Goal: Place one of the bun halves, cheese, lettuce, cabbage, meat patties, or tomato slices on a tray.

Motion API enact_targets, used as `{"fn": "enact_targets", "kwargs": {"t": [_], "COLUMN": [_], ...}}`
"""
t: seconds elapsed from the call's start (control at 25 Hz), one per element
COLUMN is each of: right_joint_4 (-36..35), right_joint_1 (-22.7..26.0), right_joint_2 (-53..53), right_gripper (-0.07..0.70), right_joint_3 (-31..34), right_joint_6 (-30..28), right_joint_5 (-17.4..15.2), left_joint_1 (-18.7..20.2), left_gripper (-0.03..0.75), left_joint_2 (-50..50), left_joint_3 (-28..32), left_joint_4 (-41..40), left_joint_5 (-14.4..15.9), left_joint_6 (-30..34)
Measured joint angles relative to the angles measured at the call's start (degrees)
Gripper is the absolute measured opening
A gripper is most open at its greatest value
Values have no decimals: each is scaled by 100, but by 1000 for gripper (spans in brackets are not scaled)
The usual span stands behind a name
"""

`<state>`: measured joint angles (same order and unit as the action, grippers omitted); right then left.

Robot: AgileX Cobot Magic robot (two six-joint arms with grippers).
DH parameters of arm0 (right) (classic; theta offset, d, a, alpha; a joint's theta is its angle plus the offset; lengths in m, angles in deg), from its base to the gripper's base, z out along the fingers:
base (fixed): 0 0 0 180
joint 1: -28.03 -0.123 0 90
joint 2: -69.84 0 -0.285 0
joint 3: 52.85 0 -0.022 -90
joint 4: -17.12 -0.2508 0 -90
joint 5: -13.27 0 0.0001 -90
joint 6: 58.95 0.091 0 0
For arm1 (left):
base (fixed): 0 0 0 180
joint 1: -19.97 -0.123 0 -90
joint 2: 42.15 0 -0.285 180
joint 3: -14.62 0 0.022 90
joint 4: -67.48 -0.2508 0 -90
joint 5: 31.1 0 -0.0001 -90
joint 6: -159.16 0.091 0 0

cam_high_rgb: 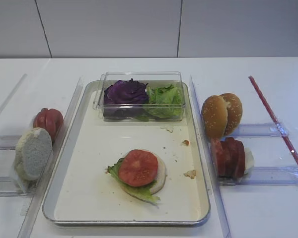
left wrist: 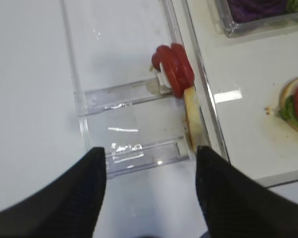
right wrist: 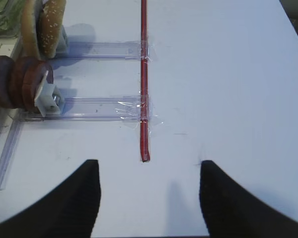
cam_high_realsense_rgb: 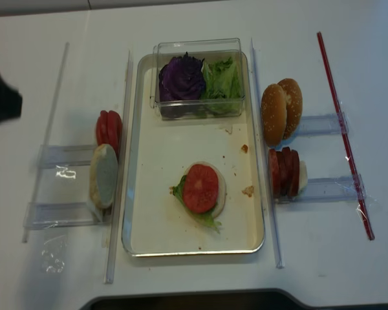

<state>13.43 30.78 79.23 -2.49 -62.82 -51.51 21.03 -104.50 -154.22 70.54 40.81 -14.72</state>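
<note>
The tray (cam_high_rgb: 74, 148) holds a pale bun half (cam_high_rgb: 160, 174) with lettuce (cam_high_rgb: 139, 191) and a tomato slice (cam_high_rgb: 138, 167) stacked on it. More tomato slices (left wrist: 175, 69) and a pale bun half (cam_high_rgb: 33, 152) stand on edge in the left rails. Sesame bun halves (cam_high_rgb: 221, 115) and reddish-brown meat patties (right wrist: 15, 82) stand in the right rails. Cabbage (cam_high_rgb: 124, 92) and lettuce (cam_high_rgb: 165, 99) fill a clear box. My left gripper (left wrist: 150, 148) hovers open over the left rails, holding nothing. My right gripper (right wrist: 149, 161) is open over bare table. Cheese is out of view.
The clear box (cam_high_rgb: 139, 77) sits at the tray's far end. Narrow clear rails (cam_high_realsense_rgb: 116, 168) run along both sides of the tray. A red strip (right wrist: 143, 74) is taped across the right rails. Crumbs (cam_high_rgb: 190, 174) lie on the tray.
</note>
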Motion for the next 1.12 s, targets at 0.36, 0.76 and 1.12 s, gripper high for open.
{"fn": "enact_targets", "kwargs": {"t": [0.36, 0.76, 1.12], "right_joint_4": [0, 0, 0], "right_joint_1": [0, 0, 0], "right_joint_2": [0, 0, 0], "right_gripper": [475, 475, 474], "right_joint_3": [0, 0, 0], "right_joint_6": [11, 20, 20], "right_joint_5": [0, 0, 0], "left_joint_1": [0, -5, -5], "left_gripper": [411, 411, 411], "left_joint_2": [2252, 4464, 5546], "left_joint_3": [1658, 2771, 3521], "left_joint_4": [-306, -636, -670], "left_joint_5": [35, 104, 150], "left_joint_6": [-127, -137, -419]}}
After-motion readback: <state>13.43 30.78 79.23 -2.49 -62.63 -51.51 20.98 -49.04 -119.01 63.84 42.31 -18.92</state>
